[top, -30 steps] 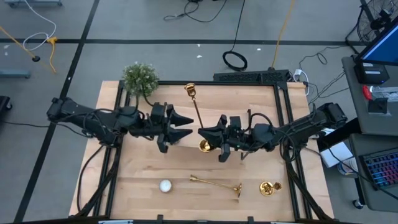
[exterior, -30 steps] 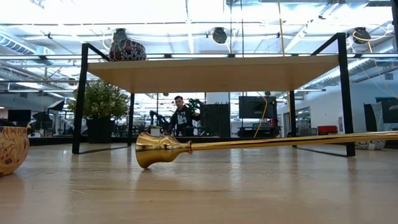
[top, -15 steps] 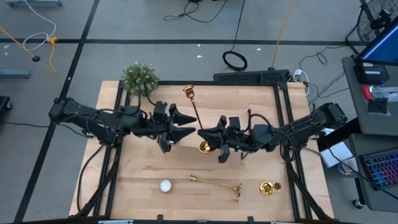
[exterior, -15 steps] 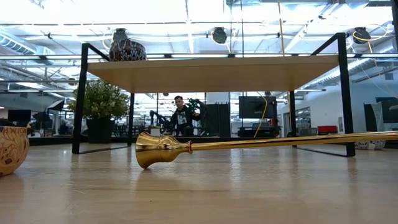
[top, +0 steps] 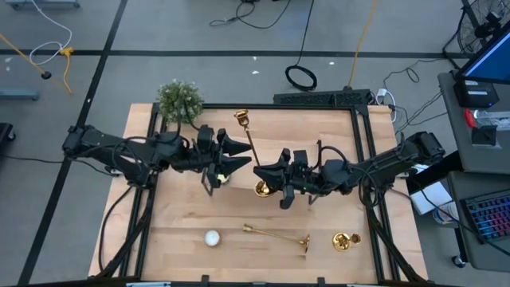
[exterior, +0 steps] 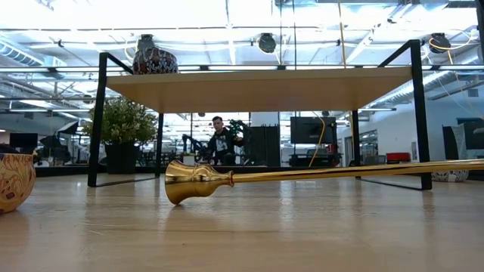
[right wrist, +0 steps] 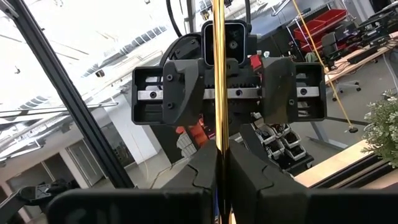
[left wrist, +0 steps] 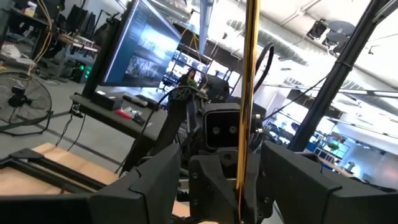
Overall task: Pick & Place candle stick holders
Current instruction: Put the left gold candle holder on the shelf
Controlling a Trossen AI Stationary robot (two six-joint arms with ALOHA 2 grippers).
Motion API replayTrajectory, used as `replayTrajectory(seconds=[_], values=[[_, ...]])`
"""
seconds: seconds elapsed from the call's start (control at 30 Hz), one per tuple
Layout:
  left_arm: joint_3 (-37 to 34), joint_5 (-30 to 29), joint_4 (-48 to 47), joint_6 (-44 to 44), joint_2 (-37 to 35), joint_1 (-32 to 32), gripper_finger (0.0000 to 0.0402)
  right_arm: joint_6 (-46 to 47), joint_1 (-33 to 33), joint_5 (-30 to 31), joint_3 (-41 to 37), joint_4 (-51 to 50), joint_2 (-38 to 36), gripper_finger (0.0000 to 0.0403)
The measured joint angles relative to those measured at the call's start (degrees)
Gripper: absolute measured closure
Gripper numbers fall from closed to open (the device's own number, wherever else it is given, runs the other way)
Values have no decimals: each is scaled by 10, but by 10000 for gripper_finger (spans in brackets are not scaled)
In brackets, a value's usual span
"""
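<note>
Three gold candlesticks: one (top: 251, 151) pinched in closed right tool (top: 263, 174), left tool (top: 237, 154) open beside its stem; one (top: 276, 234) lying on worktop (top: 183, 219); third (top: 345, 240) near it. One white round object (top: 211, 237).

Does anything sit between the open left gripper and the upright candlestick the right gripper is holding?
Nothing visible does. The right gripper is shut on the upright candlestick. The left gripper faces it with open fingers; the stem rises in the gap between them, with only the right arm's wrist behind.
</note>
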Motion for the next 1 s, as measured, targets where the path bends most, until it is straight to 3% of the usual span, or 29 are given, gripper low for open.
replayTrajectory(seconds=[0.4, 0.67, 1.0], values=[[12, 31, 35, -9, 23, 1, 169, 0, 0, 1, 0, -2, 0, 387], [65, 62, 6, -4, 69, 4, 169, 3, 0, 2, 0, -8, 0, 387], [66, 71, -30, -8, 66, 8, 169, -4, 10, 3, 0, -8, 0, 387]])
